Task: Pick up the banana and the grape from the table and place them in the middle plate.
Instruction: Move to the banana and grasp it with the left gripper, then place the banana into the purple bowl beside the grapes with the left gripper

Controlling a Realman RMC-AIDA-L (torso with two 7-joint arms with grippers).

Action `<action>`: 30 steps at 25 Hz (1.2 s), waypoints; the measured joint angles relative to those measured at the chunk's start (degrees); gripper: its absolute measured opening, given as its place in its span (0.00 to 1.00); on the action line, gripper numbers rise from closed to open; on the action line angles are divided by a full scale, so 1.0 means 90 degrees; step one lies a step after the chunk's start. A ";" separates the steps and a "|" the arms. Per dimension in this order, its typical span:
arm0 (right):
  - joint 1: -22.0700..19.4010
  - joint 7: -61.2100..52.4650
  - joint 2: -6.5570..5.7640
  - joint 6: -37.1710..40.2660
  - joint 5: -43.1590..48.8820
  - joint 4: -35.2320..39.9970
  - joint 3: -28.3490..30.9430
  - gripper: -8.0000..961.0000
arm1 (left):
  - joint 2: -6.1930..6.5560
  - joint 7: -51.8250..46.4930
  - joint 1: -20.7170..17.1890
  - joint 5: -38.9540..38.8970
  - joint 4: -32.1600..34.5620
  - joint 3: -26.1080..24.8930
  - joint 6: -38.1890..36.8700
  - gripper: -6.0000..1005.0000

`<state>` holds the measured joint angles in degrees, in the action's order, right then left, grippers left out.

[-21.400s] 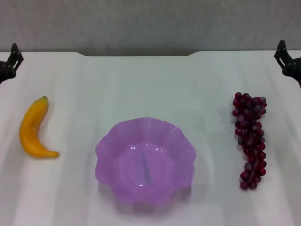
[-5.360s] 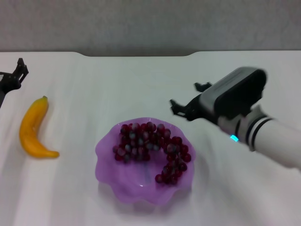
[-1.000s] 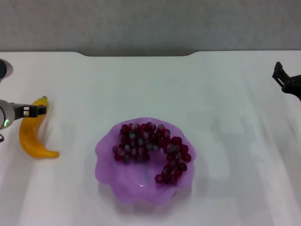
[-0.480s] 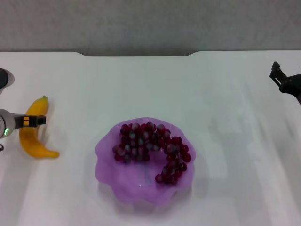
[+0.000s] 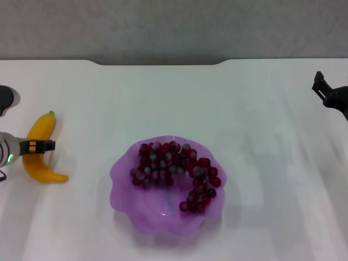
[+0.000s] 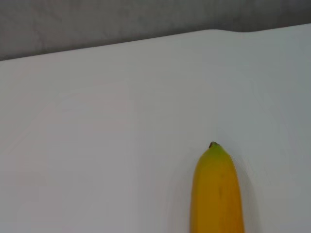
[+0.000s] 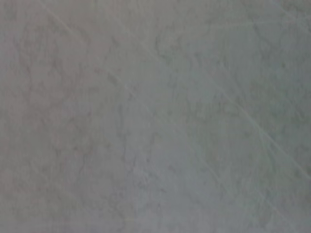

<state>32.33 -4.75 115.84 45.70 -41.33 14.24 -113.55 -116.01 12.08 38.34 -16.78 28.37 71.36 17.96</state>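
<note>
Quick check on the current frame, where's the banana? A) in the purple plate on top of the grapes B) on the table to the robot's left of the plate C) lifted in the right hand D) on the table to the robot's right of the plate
B. The banana lies on the white table left of the plate, with the left hand at its middle; only the grape bunch is in the plate.

The translucent light-purple plastic dish with a scalloped rim (image 5: 122,179) looks smooth and faintly glossy. Inside it, the dark red-purple round grapes (image 5: 171,168) are shiny, some dulled by a pale bloom. Left of the dish, the curved yellow-orange banana (image 5: 38,163) has a smooth, slightly glossy skin. The plain white worktop (image 5: 261,163) looks smooth with a soft sheen. Behind the worktop, the grey wall (image 5: 174,27) is matt and finely textured.
</note>
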 joint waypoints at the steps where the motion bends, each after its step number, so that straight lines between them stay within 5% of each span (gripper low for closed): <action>1: -0.0002 0.0000 0.0000 0.0000 -0.0001 0.0000 0.0000 0.88 | 0.0002 0.0000 0.0007 0.0000 -0.0011 0.0006 -0.0001 0.72; 11: 0.0010 -0.0001 0.0000 0.0000 -0.0008 0.0002 0.0000 0.88 | 0.0043 0.0006 0.0077 0.0000 -0.0198 0.0008 0.0053 0.72; 17: -0.0023 -0.0043 0.0000 0.0000 -0.0006 0.0019 0.0000 0.88 | 0.0056 -0.0086 0.0153 0.0000 -0.0143 -0.0040 0.0121 0.60; 22: -0.0038 -0.0076 -0.0005 0.0006 -0.0005 0.0020 0.0000 0.88 | 0.0059 -0.0144 -0.0049 -0.0036 0.0601 -0.0047 0.0419 0.50; 30: -0.0038 -0.0078 -0.0009 0.0007 -0.0005 0.0020 0.0000 0.88 | -0.0001 -0.0115 -0.0482 -0.0018 0.2233 -0.0053 0.1465 0.49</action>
<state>31.99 -5.45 115.75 45.76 -41.37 14.42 -113.55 -116.02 11.05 34.01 -16.94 48.47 70.89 31.14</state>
